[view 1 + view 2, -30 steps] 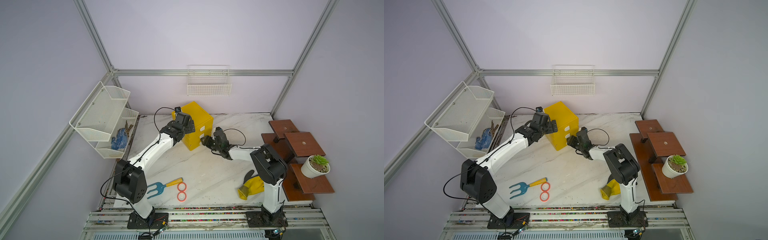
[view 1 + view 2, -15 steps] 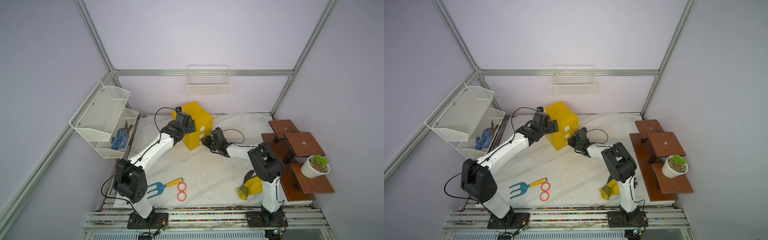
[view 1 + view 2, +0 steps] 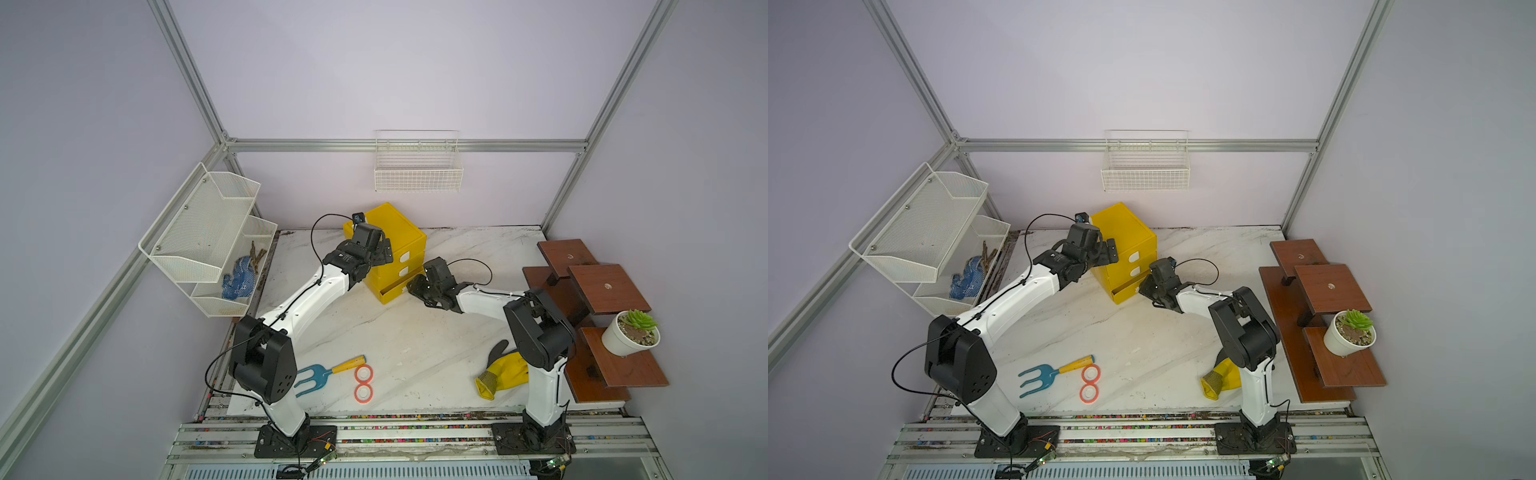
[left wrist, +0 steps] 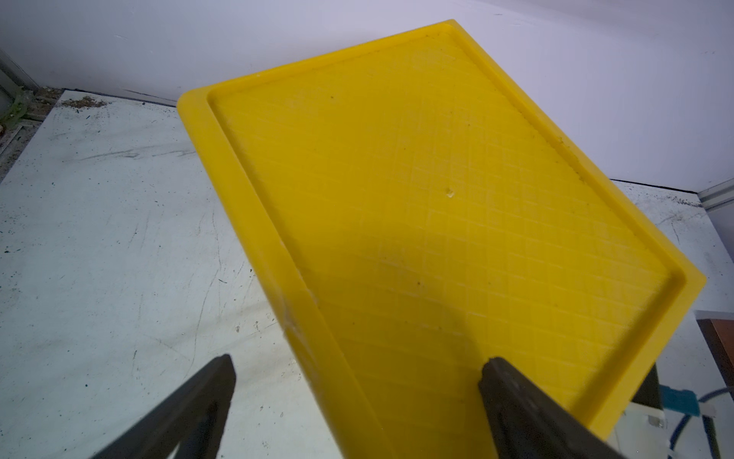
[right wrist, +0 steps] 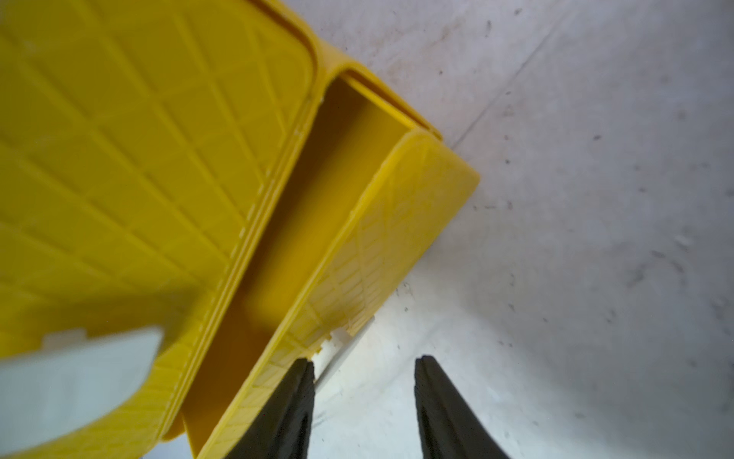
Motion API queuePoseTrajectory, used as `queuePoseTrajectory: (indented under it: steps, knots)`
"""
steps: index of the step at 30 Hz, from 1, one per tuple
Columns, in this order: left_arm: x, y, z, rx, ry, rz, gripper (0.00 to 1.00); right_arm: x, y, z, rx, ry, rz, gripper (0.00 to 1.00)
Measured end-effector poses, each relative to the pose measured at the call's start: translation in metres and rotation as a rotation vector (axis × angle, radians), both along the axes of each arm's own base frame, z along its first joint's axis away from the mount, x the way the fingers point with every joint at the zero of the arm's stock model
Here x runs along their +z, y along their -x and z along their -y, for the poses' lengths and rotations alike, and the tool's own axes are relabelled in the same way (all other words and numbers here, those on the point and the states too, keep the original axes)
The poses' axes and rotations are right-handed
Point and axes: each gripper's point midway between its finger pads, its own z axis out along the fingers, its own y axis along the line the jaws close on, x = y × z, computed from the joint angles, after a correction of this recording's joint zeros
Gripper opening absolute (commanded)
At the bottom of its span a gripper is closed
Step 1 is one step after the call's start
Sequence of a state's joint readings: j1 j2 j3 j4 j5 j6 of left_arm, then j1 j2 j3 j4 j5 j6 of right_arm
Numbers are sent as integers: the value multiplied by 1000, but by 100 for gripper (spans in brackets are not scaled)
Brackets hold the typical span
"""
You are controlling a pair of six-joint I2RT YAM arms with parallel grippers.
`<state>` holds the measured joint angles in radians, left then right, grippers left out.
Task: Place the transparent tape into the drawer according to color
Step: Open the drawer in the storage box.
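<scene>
Tape [image 3: 363, 373]: two pink-red rings with white centres. They lie flat on the counter [image 3: 415, 345] near its front edge, one just behind the other, well apart from both arms.
Fork [image 3: 316, 376]: blue with a yellow handle, on the counter; the handle's end lies just beside the rear ring.
Drawer [image 3: 395, 291]: the lowest of three in the yellow cabinet [image 3: 405, 232], pulled partly out. The two above it sit flush.
Cabinet position: at the back of the counter, well apart from the tape.
Right fingers [image 5: 294, 405]: low over the counter at the drawer's front and a little apart. The drawer's white tab [image 5: 341, 349] lies against one finger and the other is clear of it.
Left fingers [image 4: 190, 405]: spread wide above the cabinet's edge, one over its gridded top and one over the counter.
Glove [image 3: 498, 374]: yellow, on the counter by the right arm's base.
Rack [image 3: 199, 232]: white mesh tiers on the left wall, with a blue cloth item [image 3: 237, 278] in a lower tier.
Basket [image 3: 417, 166]: white wire, on the back wall.
Shelf [image 3: 602, 286]: brown stepped boards at the right, bearing a potted plant [image 3: 631, 332].
</scene>
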<state>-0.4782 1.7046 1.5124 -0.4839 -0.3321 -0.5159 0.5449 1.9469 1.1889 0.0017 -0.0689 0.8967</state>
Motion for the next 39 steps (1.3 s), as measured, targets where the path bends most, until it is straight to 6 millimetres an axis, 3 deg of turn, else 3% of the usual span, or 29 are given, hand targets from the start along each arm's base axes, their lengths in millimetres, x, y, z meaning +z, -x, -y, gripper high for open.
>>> queuePoseTrajectory:
  steps: [14,20,21,25,33,36,39]
  knots:
    - [0,-1,0,1,1,0,100,-3,53,37,11,85,-86,47]
    - [0,-2,1,-2,3,-1,100,-1,66,45,25,112,-102,64]
    - [0,-2,2,-4,3,-3,100,2,66,45,30,113,-95,72]
    - [2,-1,4,-21,9,-13,100,26,64,45,52,110,-28,79]
    - [7,13,13,-85,41,-57,100,118,71,43,143,72,218,79]
    - [16,29,12,-104,50,-56,100,127,84,29,240,78,261,79]
    - [33,55,3,-120,61,-26,100,119,104,8,370,107,261,79]
